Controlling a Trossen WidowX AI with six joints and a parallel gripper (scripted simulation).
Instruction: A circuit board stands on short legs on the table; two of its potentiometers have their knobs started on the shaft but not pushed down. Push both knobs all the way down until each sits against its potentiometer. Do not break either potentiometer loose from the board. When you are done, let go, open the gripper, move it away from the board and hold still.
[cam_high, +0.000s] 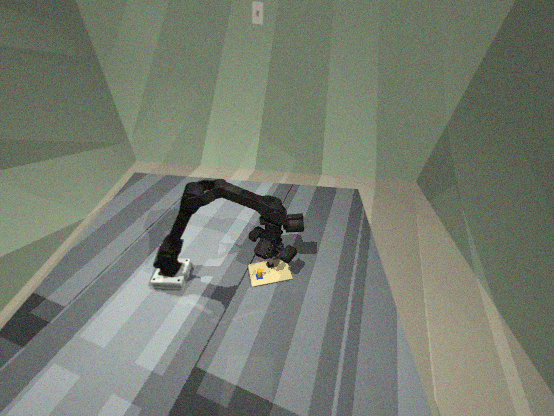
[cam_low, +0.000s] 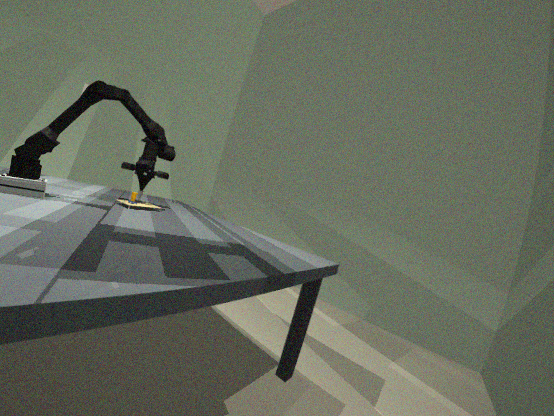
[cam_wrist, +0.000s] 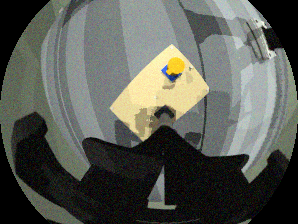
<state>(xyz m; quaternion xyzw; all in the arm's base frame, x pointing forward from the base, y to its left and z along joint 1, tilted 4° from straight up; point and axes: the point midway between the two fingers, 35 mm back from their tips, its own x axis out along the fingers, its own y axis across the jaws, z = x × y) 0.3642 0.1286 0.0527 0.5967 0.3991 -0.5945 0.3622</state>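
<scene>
my hand is closed narrow, its two fingertips drawn together with nothing gripped between them, and it points down over the board. the board lies below me, pale yellow, a little above the table. right under my fingertips is the grey knob, with a dark pot at its foot; my closed tips are at the top of that knob or just over it, and i cannot tell whether they touch. how far down it sits is hidden from me too

off to one side of my fingers, toward the end of the board nearer my base, the orange knob stands up on its blue pot. my fingers are apart from it, and it rises clearly over the board, though i can't judge from here what gap is left below it. both pots i see are on the board. my arm arches up from the base, over and down to my hand, and some shadow falls on the board beside my fingertips
</scene>
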